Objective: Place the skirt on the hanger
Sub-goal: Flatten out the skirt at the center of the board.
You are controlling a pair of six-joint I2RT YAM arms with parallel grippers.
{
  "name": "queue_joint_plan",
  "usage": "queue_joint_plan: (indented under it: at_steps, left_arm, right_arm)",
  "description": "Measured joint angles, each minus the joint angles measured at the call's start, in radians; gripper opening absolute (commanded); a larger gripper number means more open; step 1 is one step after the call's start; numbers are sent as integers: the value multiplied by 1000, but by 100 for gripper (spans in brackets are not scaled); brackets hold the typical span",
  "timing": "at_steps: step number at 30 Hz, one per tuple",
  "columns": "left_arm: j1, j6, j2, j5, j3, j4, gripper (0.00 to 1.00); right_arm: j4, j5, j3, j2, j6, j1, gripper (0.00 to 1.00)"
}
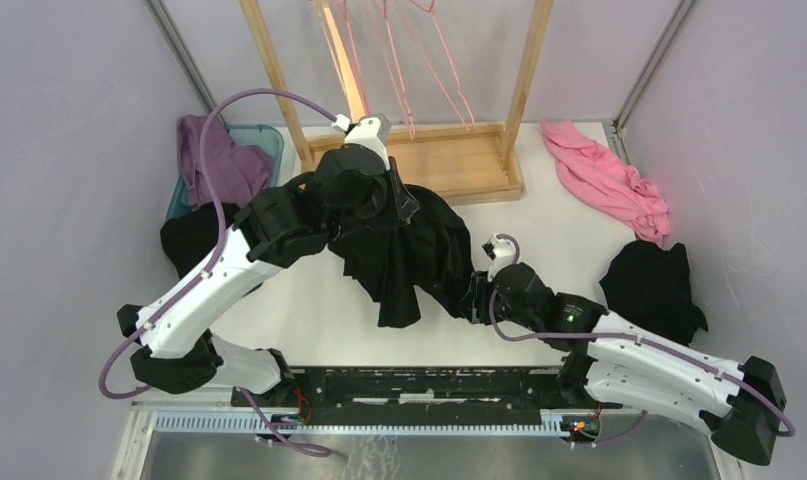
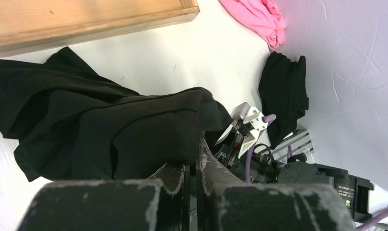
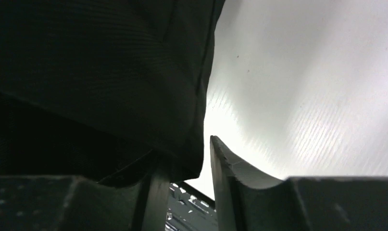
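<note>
White table [image 1: 539,260]: left claw [image 2: 193,161] pinches skirt [image 2: 110,130]; right claw [image 3: 184,159] half-open around its edge.

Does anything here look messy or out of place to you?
Yes: clothes lie crumpled around the table, a pink garment at the far right, a black garment nearer, and a purple garment spilling over a teal bin.

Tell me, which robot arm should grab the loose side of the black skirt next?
Right, probably. The left gripper is pinched shut on the skirt, holding part of it up. The right gripper is open, with the skirt's loose edge right at its fingers.
</note>
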Motion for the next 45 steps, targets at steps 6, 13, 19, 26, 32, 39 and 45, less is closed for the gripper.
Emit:
queue_joint_plan:
  at_steps: [6, 13, 19, 26, 32, 39, 45]
  left_arm:
    - [10, 1, 0, 4, 0, 2, 4]
    - [37, 3, -10, 10, 13, 4, 5]
    - [46, 0, -105, 31, 27, 28, 5]
    - [46, -51, -393, -30, -214, 153, 6]
    - [47, -138, -610, -111, -465, 216, 7]
    - [46, -221, -619, -134, -686, 307, 7]
    - [47, -236, -609, -139, -791, 410, 5]
  right_arm:
    - [46, -9, -1, 46, 6, 0, 1]
    - [-179, 109, 211, 47, -69, -4, 1]
    - [-386, 257, 653, 90, -205, -26, 1]
    - [-565, 371, 987, 216, -333, -35, 1]
    - [-653, 376, 1059, 280, -380, -39, 1]
    - [-706, 369, 1038, 271, -385, -39, 1]
    - [-715, 387, 1038, 287, -403, -59, 1]
